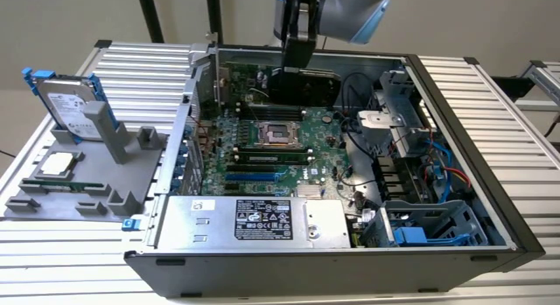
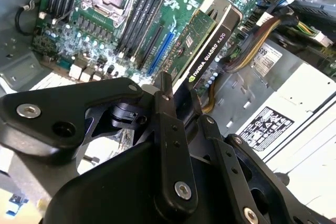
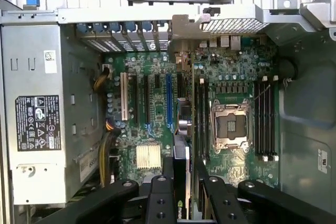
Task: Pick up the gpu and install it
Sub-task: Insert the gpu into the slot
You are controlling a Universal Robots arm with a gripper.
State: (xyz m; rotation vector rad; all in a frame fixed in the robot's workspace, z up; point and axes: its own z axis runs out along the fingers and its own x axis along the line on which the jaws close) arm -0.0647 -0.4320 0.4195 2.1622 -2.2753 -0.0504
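Observation:
The gpu hangs upright over the far part of the motherboard, inside the open computer case. My gripper comes down from above and is shut on the card's upper edge. In the second wrist view the gpu appears edge-on, with its black shroud and green board showing between my fingers. In the first wrist view the gpu is a thin dark edge held by my gripper, just beside the blue expansion slot.
A silver power supply fills the case's near side. Cables and drive cages crowd the exterior view's right. The CPU socket sits mid-board. A grey fixture at the exterior view's left holds a hard drive with blue rails.

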